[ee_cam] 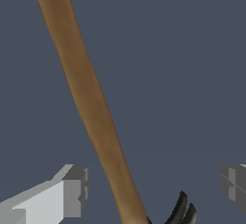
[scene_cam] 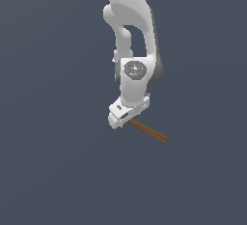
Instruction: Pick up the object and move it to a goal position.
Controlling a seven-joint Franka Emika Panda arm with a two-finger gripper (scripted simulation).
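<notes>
— Brown wood is what I see on the wrist view: the hammer (ee_cam: 93, 107), its handle running between my fingers (ee_cam: 72, 192).

— Gripper (scene_cam: 120, 117) state?

— Jaws spread wide, a clear gap on each side of the handle, touching nothing. The dark claw shows beside the handle's base.

— Where is it in the scene?

— Right under the gripper, handle slanting toward the exterior view's right.

This is a bare simulated scene, not a real room: a flat, even slate-grey backdrop fills both views, without walls or furniture. The white arm (scene_cam: 131, 50) and the hammer (scene_cam: 147, 131) are smooth, plainly shaded computer renders with blocky, simple shapes.
</notes>
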